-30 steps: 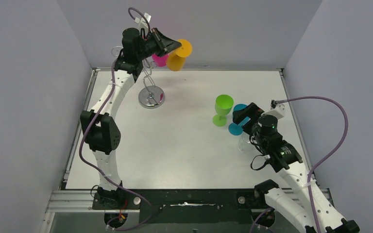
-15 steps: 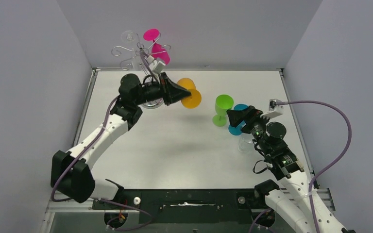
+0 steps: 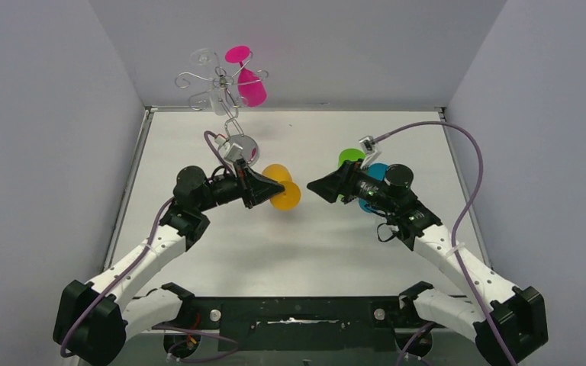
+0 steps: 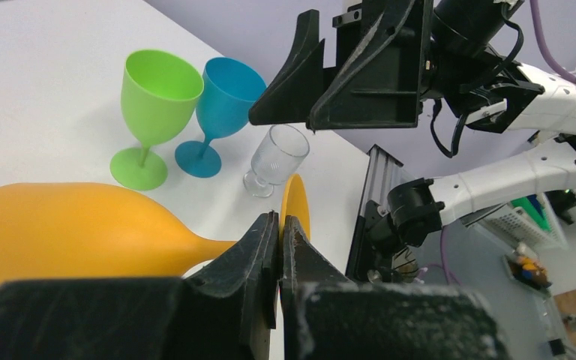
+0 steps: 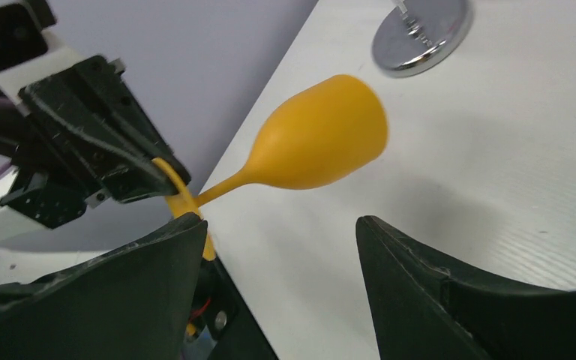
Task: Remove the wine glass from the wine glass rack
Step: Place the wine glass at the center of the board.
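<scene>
Plainly, the orange wine glass hangs mid-frame, off the wire wine glass rack. It is tipped sideways, bowl apparently toward the rack's shiny round base, and looks smooth, opaque and tulip-shaped. The left pincer clenches its flat round foot. The right pincer gapes released, facing it over the white tabletop.

We see a green goblet and a blue goblet standing upright just beside each other on the white table. A small clear glass stands upright near the blue one's foot. Plain pale walls close in the table on three sides.
</scene>
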